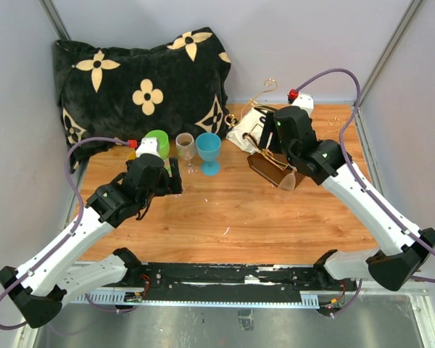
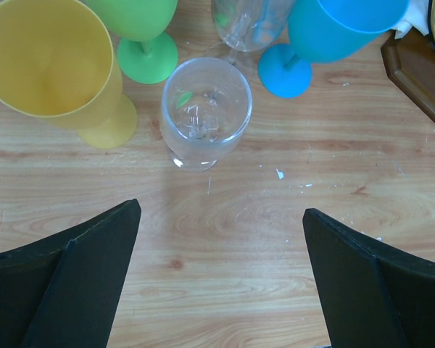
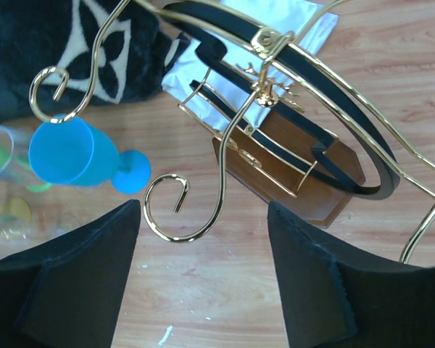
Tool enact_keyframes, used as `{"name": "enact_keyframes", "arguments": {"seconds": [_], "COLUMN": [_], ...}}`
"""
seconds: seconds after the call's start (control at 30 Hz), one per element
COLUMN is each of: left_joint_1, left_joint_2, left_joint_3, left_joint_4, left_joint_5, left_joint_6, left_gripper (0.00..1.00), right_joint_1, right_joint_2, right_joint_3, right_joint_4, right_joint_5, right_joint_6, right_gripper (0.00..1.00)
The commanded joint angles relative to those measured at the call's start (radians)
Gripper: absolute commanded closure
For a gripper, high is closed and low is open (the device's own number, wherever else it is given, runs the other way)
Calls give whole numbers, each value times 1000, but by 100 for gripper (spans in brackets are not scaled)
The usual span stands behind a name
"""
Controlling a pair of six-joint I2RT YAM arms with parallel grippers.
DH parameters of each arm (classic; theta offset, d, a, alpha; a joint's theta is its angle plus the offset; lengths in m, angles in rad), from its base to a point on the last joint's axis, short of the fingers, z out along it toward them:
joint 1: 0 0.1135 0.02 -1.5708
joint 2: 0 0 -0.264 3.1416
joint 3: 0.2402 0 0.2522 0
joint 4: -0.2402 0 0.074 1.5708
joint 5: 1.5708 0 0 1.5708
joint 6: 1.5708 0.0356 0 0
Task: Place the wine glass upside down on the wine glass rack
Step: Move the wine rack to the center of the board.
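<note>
Wine glass rack (image 1: 270,168) by my right arm, glasses by my left.
From above, it stands on the desk (image 1: 232,217). Left wrist: my left gripper (image 2: 221,210) is spread wide and empty, with the clear wine glass (image 2: 205,112) upright just ahead. Right wrist: my right gripper (image 3: 203,210) is open, with a gold hook (image 3: 175,239) between its fingers.

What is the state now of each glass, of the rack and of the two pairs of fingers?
left fingers, open, nothing between them.
right fingers, open, holding nothing.
clear wine glass, upright, mouth up, empty.
yellow glass, upright, empty.
green glass, upright.
blue glass, upright.
wine glass rack, standing on its base, hooks seen by the right wrist bare.
</note>
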State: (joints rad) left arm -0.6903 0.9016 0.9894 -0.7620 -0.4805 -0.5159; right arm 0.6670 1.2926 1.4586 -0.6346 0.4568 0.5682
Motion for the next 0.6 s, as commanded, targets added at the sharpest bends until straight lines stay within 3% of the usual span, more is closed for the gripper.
{"name": "enact_keyframes", "arguments": {"seconds": [0.0, 0.1, 0.23, 0.57], "left_joint_1": [5, 5, 5, 5], "left_joint_2": [-32, -42, -57, -79], "left_joint_3": [-17, -25, -29, -29], "left_joint_4": [25, 24, 19, 15], "left_joint_5": [10, 16, 24, 33], "left_joint_6": [17, 17, 18, 17], "left_gripper": [0, 0, 0, 0], "right_joint_1": [-5, -11, -24, -90], "right_joint_2": [13, 34, 75, 150], "right_joint_3": [-4, -2, 0, -2], "right_joint_4": [3, 20, 38, 98], "right_joint_5": [136, 143, 146, 116], "right_joint_6": [108, 118, 123, 100], "right_gripper": [33, 42, 45, 64]}}
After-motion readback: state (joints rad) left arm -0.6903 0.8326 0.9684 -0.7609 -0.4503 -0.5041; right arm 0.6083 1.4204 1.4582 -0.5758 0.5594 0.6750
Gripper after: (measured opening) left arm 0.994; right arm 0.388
